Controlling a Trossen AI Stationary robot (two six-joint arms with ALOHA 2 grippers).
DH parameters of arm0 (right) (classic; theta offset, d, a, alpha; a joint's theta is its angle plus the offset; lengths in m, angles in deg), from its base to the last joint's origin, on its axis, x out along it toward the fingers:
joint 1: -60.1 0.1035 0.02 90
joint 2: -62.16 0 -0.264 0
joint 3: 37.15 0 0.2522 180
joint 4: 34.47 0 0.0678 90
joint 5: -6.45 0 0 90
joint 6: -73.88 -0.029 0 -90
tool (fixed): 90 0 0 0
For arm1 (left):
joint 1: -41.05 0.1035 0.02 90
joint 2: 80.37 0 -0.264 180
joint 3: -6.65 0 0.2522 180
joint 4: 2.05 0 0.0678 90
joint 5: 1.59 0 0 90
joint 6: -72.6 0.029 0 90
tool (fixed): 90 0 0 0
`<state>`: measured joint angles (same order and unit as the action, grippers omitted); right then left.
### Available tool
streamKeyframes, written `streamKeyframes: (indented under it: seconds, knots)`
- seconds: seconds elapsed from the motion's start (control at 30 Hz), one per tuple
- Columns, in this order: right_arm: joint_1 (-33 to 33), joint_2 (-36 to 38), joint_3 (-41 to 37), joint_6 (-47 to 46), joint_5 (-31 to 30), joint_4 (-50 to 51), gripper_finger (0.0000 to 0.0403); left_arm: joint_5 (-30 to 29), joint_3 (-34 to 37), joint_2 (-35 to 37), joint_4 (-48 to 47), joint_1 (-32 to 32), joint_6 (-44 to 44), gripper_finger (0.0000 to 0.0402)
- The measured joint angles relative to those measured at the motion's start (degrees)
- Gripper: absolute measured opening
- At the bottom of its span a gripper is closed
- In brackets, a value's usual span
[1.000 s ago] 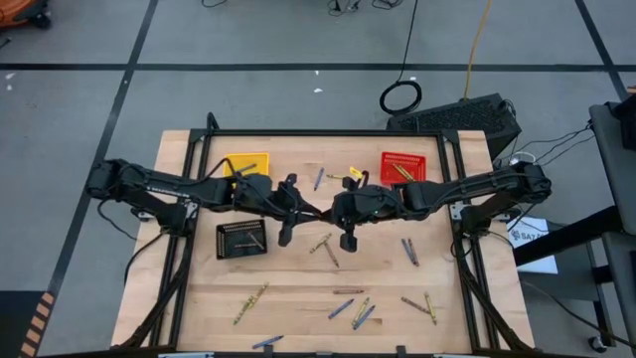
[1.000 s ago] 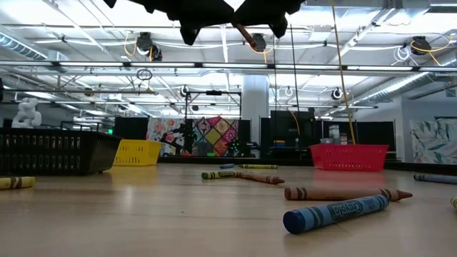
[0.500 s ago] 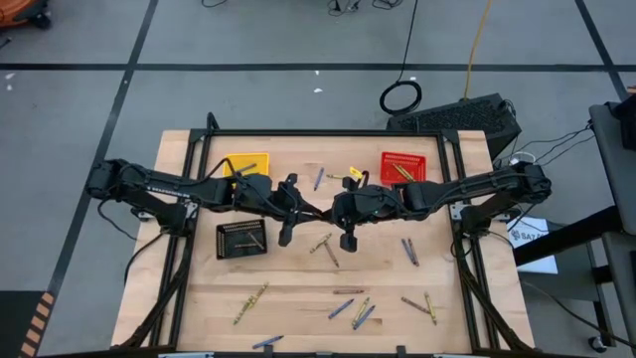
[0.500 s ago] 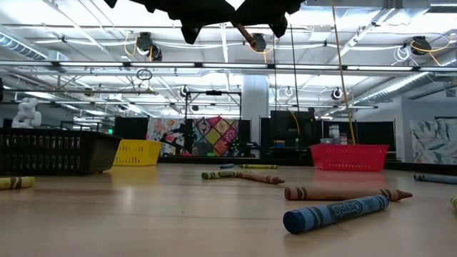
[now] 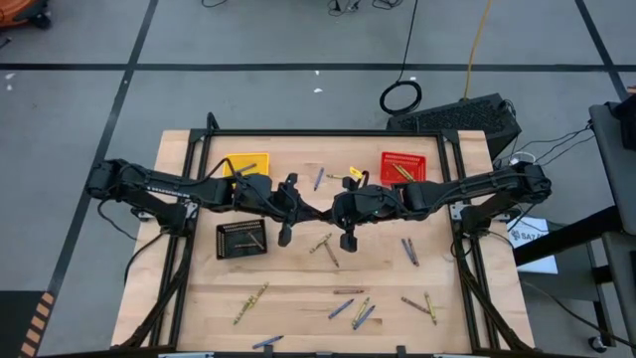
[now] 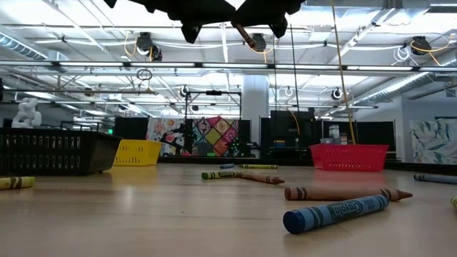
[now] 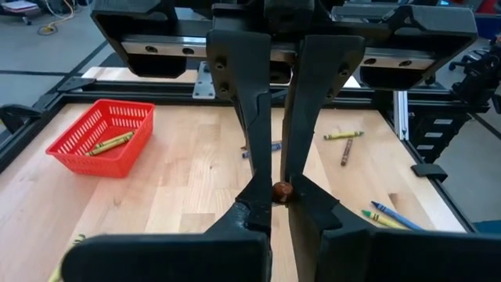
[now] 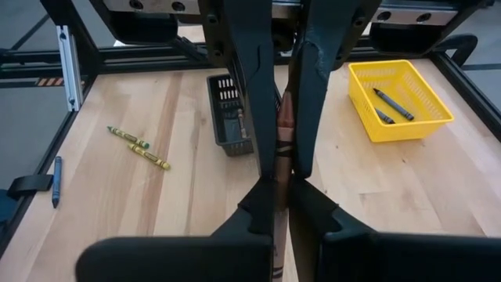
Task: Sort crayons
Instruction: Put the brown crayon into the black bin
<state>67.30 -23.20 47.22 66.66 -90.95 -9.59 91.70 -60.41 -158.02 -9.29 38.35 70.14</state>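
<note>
Both arms meet above mid-worktop; the right gripper [image 8: 282,200] has fingers clamped on a brown crayon [image 8: 283,129], and the left gripper [image 7: 275,205] pinches that crayon's tip. Other crayons [image 5: 348,309] lie scattered toward the worktop's front edge.

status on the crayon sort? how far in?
Done: a few crayons already sit in the yellow basket, red basket and black basket.
In hand: one brown crayon is held mid-air above the table's middle, right pincer shut on it and left pincer apparently closed on its other end, likely a handover.
Left: most of it; many loose crayons lie on the table.
</note>
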Motion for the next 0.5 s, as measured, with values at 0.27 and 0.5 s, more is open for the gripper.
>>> streamKeyframes:
  seconds: [0.27, 0.5]
  knots:
    - [0.0, 0.0, 0.0, -1.0, 0.0, 0.2, 0.0047, 0.0, 0.0, 0.0, -1.6, 0.0, 0.0, 0.0015]
    - [0.0, 0.0, 0.0, -1.1, 0.0, 1.0, 0.0096, -0.1, 0.0, 0.0, -3.1, 0.0, 0.2, 0.0015]
